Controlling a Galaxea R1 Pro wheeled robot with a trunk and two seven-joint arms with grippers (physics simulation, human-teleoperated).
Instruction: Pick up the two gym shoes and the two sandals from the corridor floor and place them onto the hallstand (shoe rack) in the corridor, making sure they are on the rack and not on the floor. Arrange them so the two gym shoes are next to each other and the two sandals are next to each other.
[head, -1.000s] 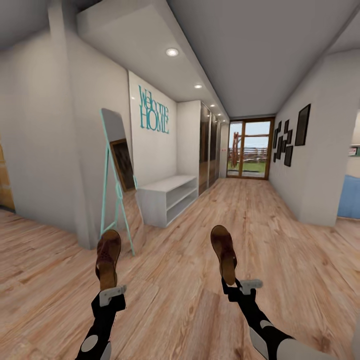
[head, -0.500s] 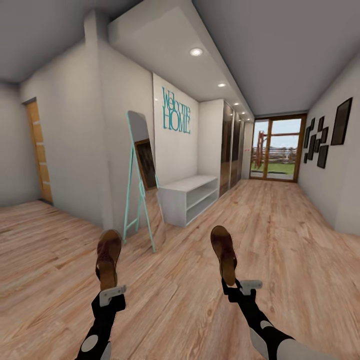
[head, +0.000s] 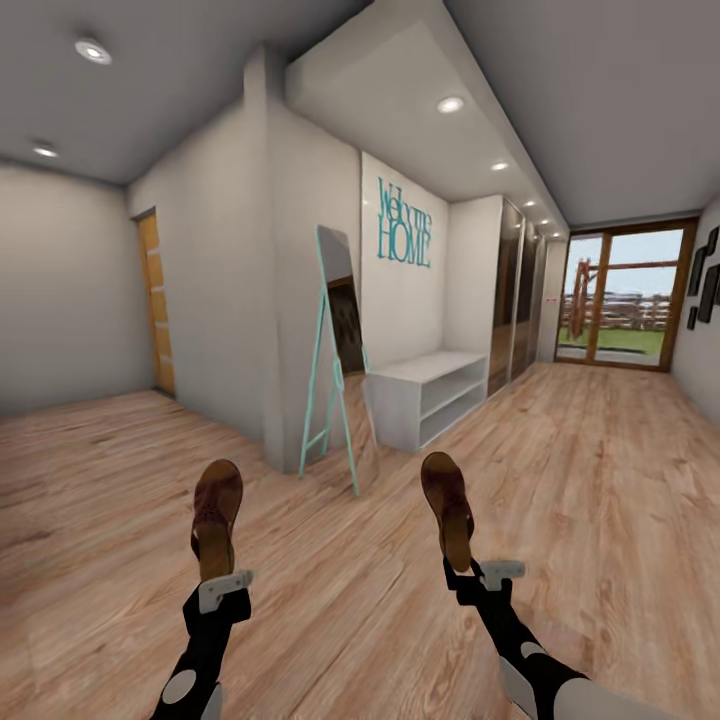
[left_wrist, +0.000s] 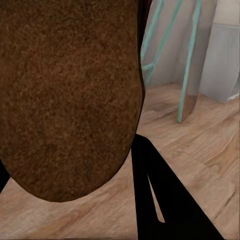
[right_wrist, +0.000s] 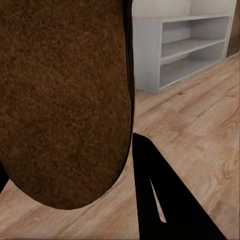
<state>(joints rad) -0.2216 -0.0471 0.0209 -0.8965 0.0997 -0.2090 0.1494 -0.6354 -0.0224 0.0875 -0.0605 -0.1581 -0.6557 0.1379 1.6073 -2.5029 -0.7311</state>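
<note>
A long corridor runs ahead under a grey ceiling with round recessed lights, its floor laid in light brown wood-grain planks that spread unbroken from the near foreground to a glazed, wood-framed door at the far end, through which a fence and grass show. The walls are pale grey. On the left wall, teal lettering reads "Welcome HOME", and below it stands the low light-grey shoe rack, flat-topped with two open shelves, its base resting on the planks against the wall. Just nearer than the rack, a tall mirror in a teal frame leans on its easel legs beside a wall corner. Beyond the rack, dark glossy wardrobe doors line the same wall. Further left, an orange-toned door sits in a side wall, and black picture frames hang on the right wall.

Both arms reach forward low over the floor. The left gripper is clamped on a brown sandal, held upright with its toe pointing up. The right gripper grips the other brown sandal the same way. Both sandals are off the floor and well apart from the rack.
</note>
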